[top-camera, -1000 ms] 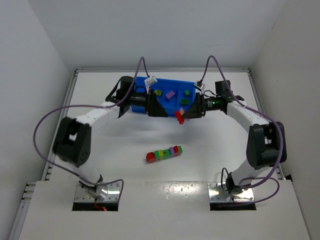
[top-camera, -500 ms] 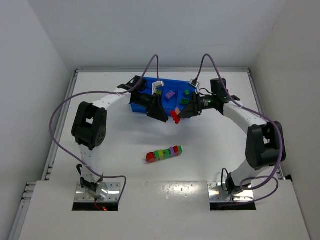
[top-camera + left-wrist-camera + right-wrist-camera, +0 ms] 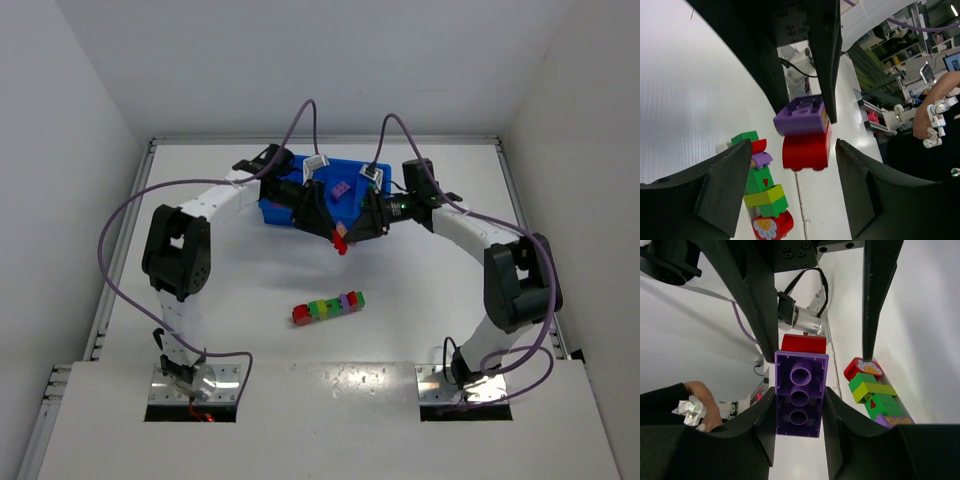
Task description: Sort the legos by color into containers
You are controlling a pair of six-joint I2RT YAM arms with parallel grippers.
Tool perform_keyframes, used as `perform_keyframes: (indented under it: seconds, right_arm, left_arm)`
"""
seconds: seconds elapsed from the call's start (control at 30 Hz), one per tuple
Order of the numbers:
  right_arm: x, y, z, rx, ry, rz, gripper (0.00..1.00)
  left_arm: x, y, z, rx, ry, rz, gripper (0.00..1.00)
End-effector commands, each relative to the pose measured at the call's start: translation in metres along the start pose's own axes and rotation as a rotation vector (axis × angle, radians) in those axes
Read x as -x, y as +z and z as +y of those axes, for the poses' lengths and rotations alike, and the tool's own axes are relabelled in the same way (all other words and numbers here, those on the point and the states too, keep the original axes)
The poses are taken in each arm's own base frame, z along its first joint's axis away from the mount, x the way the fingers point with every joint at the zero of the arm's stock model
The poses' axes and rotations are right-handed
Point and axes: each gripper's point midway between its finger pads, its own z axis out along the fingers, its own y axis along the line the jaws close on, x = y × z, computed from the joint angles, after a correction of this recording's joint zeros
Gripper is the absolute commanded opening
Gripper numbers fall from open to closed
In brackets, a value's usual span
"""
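Note:
My right gripper (image 3: 350, 230) (image 3: 800, 390) is shut on a purple lego (image 3: 800, 395) with a red lego (image 3: 804, 343) (image 3: 341, 241) joined to its far end. It holds them in the air just in front of the blue container tray (image 3: 273, 211). My left gripper (image 3: 333, 230) (image 3: 794, 145) faces it, open, one finger (image 3: 715, 190) on either side of the red lego (image 3: 806, 150) with a gap on both sides. The purple lego (image 3: 800, 115) sits above the red one in the left wrist view. A pink lego (image 3: 340, 188) lies in the tray.
A strip of joined legos (image 3: 328, 307) (image 3: 760, 185) (image 3: 875, 390) in red, green, yellow and purple lies on the white table nearer the arm bases. Purple cables (image 3: 300, 125) arch over both wrists. White walls enclose the table on three sides.
My right gripper has shifted a little left and toward the bases with the red-and-purple pair. The left arm has swung in, and its jaws have narrowed around the red lego.

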Motion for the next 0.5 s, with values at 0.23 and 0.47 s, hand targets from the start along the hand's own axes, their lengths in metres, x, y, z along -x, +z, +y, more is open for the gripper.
perform_keyframes:
  seconds: [0.23,0.47]
  right_arm:
    - [0.031,0.009,0.008,0.026,-0.131,-0.008,0.00]
    - [0.044,0.004,0.002,0.010,-0.148,-0.034,0.00]
  left_arm:
    - [0.022,0.002,-0.050,-0.153,0.129,-0.035,0.45]
    - [0.025,0.005,-0.051,-0.139,0.123,-0.023,0.12]
